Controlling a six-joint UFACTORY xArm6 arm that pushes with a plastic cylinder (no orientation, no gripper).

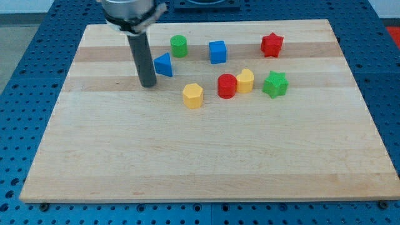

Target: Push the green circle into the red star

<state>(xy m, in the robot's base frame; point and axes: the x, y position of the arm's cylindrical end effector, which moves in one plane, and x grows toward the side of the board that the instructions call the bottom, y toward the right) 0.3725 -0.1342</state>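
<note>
The green circle (179, 45) stands near the view's top, left of centre. The red star (272, 44) stands at the top right, far from the green circle, with a blue cube (217, 51) between them. My tip (148, 84) rests on the board below and to the left of the green circle, just left of a blue triangle (164, 65). The tip touches no block.
A yellow hexagon (193, 95), a red circle (227, 85), a second yellow block (245, 80) and a green star (275, 84) lie in a row across the middle. The wooden board (200, 156) sits on a blue perforated table.
</note>
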